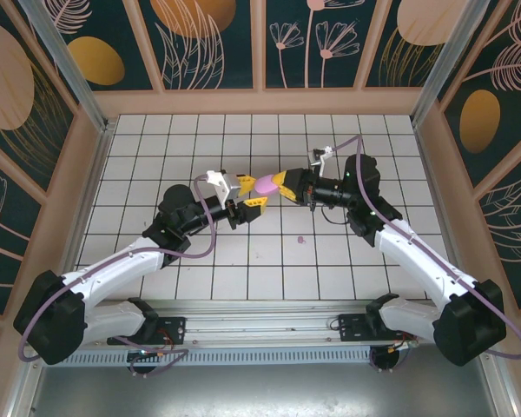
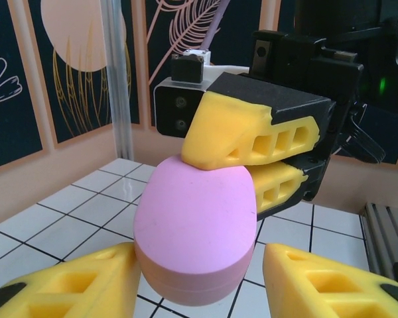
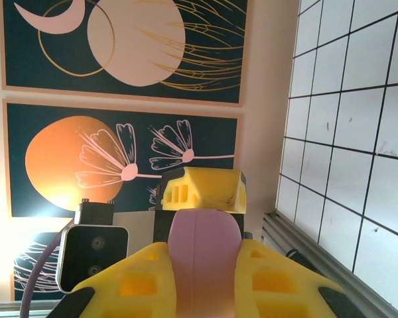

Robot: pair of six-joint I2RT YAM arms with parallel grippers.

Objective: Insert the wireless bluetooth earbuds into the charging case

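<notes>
- While my left gripper (image 1: 246, 193) is still closing around the purple case (image 1: 266, 184) above the desk (image 1: 243, 261), my right gripper's jaws are pinching its smooth, rigid, probably slippery shell.
- One tiny purple earbud (image 1: 300, 237) is lying loose on a tile nearby; light, needing a fingertip pinch.

**A staged robot test cell**

This is a lab enclosure: a white tiled tabletop (image 1: 243, 261) boxed in by walls of dark floral panels (image 1: 213, 39) in wooden frames, with aluminium rails (image 1: 260, 352) carrying two arm bases along its near edge.

One purple case (image 1: 267, 184), one tiny purple earbud (image 1: 300, 237), two tools.
</notes>
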